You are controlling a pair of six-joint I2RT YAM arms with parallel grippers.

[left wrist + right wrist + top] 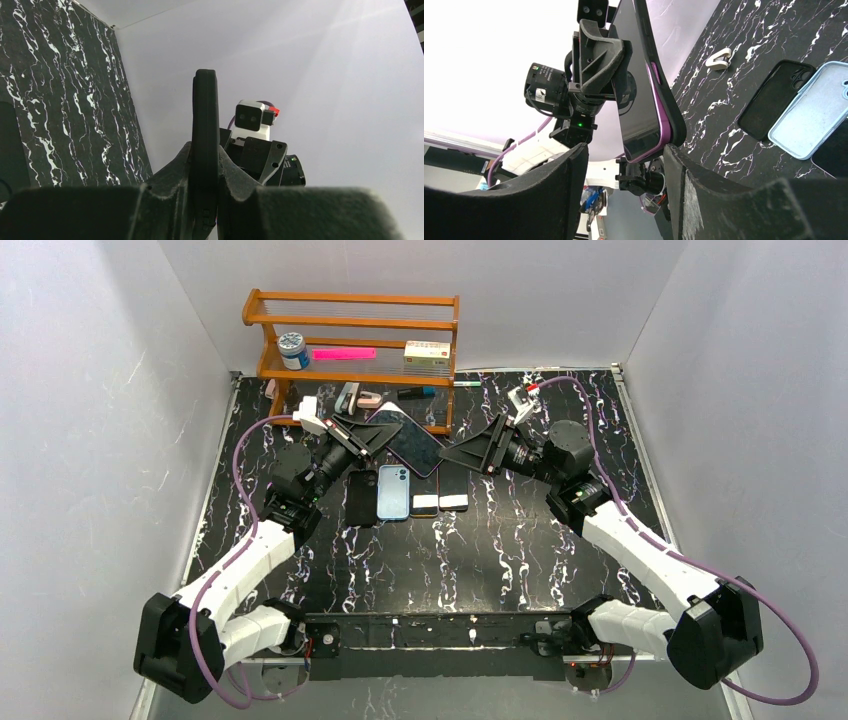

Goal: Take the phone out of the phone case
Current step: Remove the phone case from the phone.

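Your left pincer (pixel 205 195) clamps the cased phone (pixel 639 100) tight, held aloft. Your right pincer (pixel 624 152) gapes partway, the phone's free end just between its jaws. Next, I'd say, bite the phone case (pixel 674 125) edge and peel.

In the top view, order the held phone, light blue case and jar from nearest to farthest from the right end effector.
1. Phone, held up just beside it.
2. Light blue case, flat on the table.
3. Jar, far left on the shelf.
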